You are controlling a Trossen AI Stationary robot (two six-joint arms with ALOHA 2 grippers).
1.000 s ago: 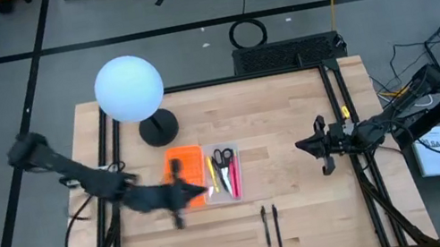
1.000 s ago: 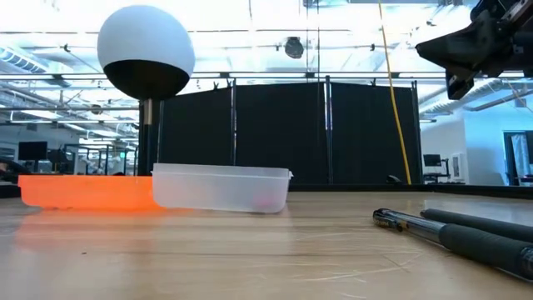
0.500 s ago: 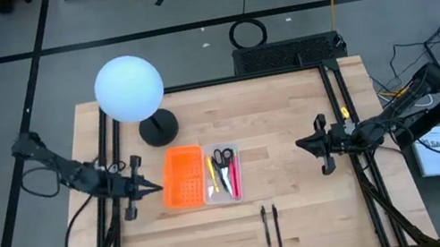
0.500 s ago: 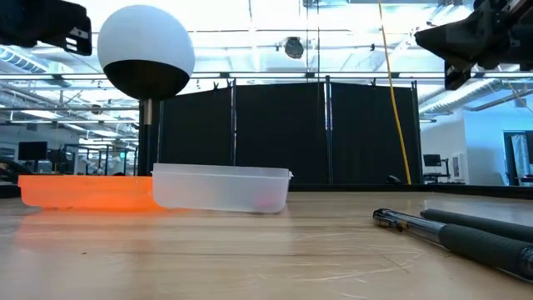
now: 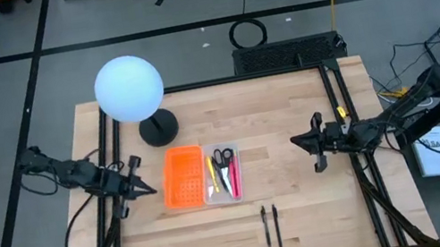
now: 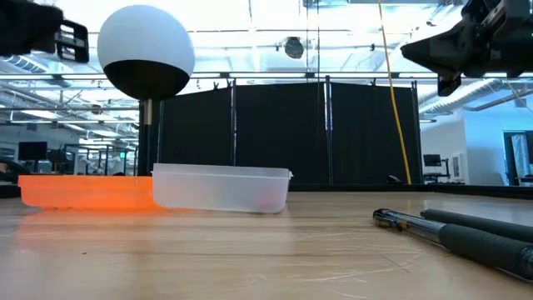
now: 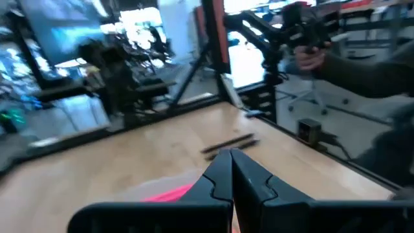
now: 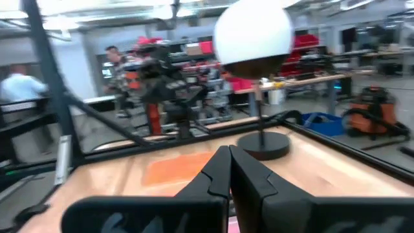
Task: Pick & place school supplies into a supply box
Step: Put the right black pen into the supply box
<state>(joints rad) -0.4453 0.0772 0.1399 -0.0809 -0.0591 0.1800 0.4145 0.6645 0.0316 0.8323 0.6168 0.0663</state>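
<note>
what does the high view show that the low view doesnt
Only the high view shows what lies in the clear supply box: scissors, a yellow pencil and a pink pen. It also shows both shut grippers, left and right, apart from the trays.

Only the low view shows the room behind.

Both show the orange tray, the globe lamp and two dark pens.

clear supply box [image 5: 222, 176] holding scissors [image 5: 222, 156], two pens [image 5: 271, 226] outside
</note>
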